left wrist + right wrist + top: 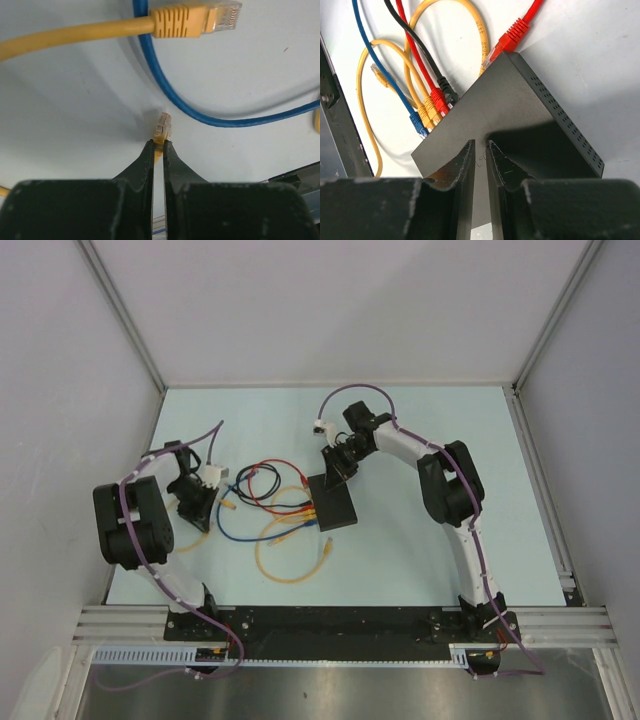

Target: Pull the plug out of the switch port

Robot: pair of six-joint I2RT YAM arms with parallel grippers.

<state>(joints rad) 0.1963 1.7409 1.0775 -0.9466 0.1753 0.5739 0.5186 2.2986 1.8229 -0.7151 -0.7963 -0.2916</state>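
Your switch (510, 115), a flat matte-black box with vent holes down one side, lies in the middle of the desk (430, 440) with blue, yellow, red and black plugs (436, 100) seated along its narrow edge. Your right pincer (480, 145) rests its nearly closed tips on the top face, gripping nothing, seemingly pinning it. Well to the left, your left pincer (158, 145) is pinched tight on a yellow plug (163, 126) with a clear plastic tip, free of any socket, so the pull looks done; next, release it onto the smooth pale surface.
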